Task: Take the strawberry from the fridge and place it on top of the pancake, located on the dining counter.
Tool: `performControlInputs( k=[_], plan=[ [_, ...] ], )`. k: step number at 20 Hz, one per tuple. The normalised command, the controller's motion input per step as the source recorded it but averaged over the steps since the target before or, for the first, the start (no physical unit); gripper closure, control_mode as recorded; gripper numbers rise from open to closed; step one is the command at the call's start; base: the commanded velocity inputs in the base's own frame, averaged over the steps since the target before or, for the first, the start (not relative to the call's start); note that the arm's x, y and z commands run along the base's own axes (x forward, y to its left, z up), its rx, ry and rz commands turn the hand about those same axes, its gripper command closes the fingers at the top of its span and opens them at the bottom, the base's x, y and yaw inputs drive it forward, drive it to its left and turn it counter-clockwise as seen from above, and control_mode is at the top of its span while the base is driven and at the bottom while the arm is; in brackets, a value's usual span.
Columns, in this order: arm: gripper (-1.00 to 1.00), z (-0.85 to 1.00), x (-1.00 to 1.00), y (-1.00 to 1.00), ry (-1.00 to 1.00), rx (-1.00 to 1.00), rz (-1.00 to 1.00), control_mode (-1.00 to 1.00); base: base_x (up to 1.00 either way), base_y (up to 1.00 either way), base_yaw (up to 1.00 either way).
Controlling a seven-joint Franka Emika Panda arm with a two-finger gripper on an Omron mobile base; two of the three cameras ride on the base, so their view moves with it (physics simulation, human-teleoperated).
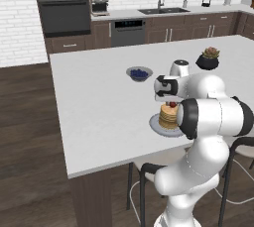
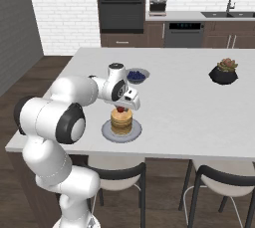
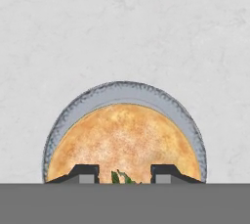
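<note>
Strawberry (image 2: 119,109) is mostly hidden from you, pinched in the gripper (image 3: 124,173) directly above the pancake (image 3: 124,142).

Glossy white rounded arm (image 1: 208,117) segments, black joint bands (dark-tipped tool (image 3: 125,171))

White brick walls (image 1: 20,18), dark wood floor (image 1: 25,146), brown cabinets (image 1: 168,32), wall oven (image 1: 63,10), and black stools (image 2: 219,182).
</note>
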Motion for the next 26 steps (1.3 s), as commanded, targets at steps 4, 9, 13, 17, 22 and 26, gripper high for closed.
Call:
performControlInputs(
  k=[4, 9, 13, 17, 22, 26],
  plan=[
    [1.0, -0.02, 0.0, 0.0, 0.0, 0.0, 0.0, -1.0, 0.0, 0.0, 0.0],
    [-1.0, 0.0, 0.0, 0.0, 0.0, 0.0, 0.0, -1.0, 0.0, 0.0, 0.0],
    [-1.0, 0.0, 0.0, 0.0, 0.0, 0.0, 0.0, -1.0, 0.0, 0.0, 0.0],
    [-1.0, 0.0, 0.0, 0.0, 0.0, 0.0, 0.0, -1.0, 0.0, 0.0, 0.0],
    [-1.0, 0.0, 0.0, 0.0, 0.0, 0.0, 0.0, -1.0, 0.0, 0.0, 0.0],
    [-1.0, 0.0, 0.0, 0.0, 0.0, 0.0, 0.0, -1.0, 0.0, 0.0, 0.0]
  ],
)
